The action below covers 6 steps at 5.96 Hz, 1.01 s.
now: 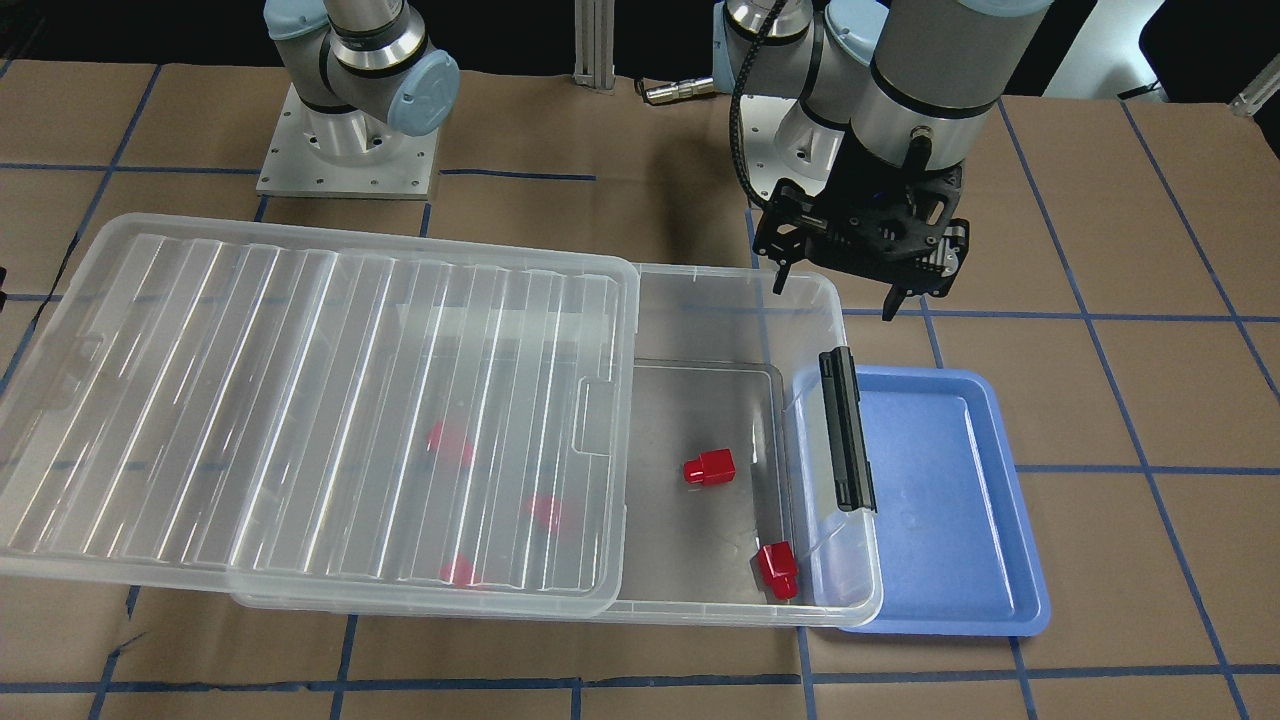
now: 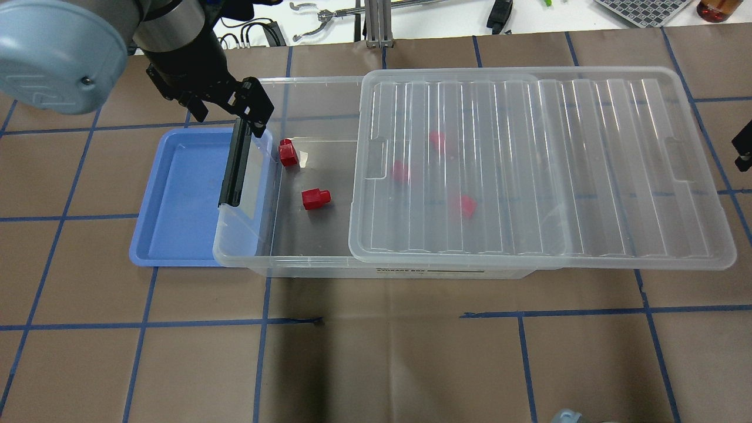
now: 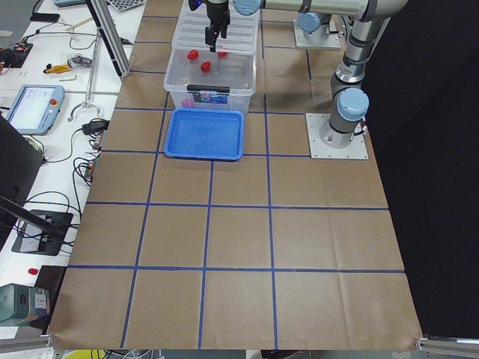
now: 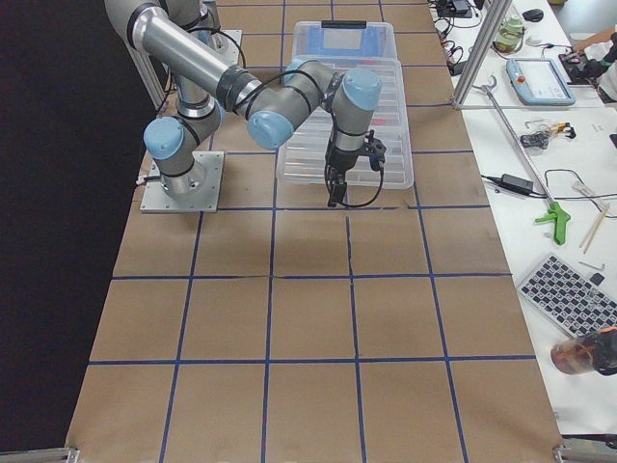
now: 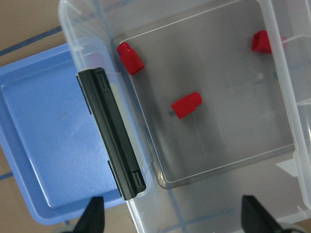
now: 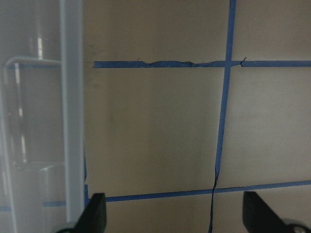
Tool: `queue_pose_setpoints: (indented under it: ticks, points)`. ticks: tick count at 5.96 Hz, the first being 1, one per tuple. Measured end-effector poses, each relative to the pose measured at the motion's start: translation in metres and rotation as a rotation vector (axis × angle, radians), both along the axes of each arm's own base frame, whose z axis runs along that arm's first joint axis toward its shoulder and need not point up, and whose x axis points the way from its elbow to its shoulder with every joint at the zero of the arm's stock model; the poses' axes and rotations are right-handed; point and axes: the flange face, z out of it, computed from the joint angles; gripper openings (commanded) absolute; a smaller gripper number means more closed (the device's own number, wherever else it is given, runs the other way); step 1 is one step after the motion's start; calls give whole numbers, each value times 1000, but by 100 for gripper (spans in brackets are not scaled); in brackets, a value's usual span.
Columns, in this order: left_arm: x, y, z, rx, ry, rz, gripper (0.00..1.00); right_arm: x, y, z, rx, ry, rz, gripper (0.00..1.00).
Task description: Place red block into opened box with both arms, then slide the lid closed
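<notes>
The clear box (image 1: 700, 285) has its ribbed lid (image 1: 300, 400) slid toward my right side, leaving the latch end uncovered. Two red blocks (image 1: 709, 467) (image 1: 778, 570) lie on the bare floor of that end, seen also in the left wrist view (image 5: 186, 105) (image 5: 130, 57). Three more red blocks (image 2: 400, 171) show dimly under the lid. My left gripper (image 1: 835, 295) hangs open and empty above the box's back corner by the black latch (image 1: 847, 430). Just beyond the lid's outer end (image 6: 73, 121), my right gripper (image 6: 175, 213) is open over bare paper.
An empty blue tray (image 1: 950, 500) lies against the latch end, partly under the box's rim. Brown paper with blue tape lines covers the table. Both arm bases (image 1: 345, 150) stand at the back. A bench with tools and cables (image 4: 540, 145) runs along the table's front.
</notes>
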Motion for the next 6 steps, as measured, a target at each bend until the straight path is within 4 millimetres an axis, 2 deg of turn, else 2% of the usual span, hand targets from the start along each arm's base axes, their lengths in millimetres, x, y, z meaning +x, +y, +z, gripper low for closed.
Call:
queue_pose_setpoints:
  ticks: [1, 2, 6]
  points:
    - [2, 4, 6, -12, 3, 143, 98, -8, 1, -9, 9, 3, -15, 100]
    - [4, 7, 10, -19, 6, 211, 98, -9, 4, -19, 15, -2, -46, 100]
    - [7, 7, 11, -21, 6, 227, 98, -4, 12, -40, 22, -27, -136, 100]
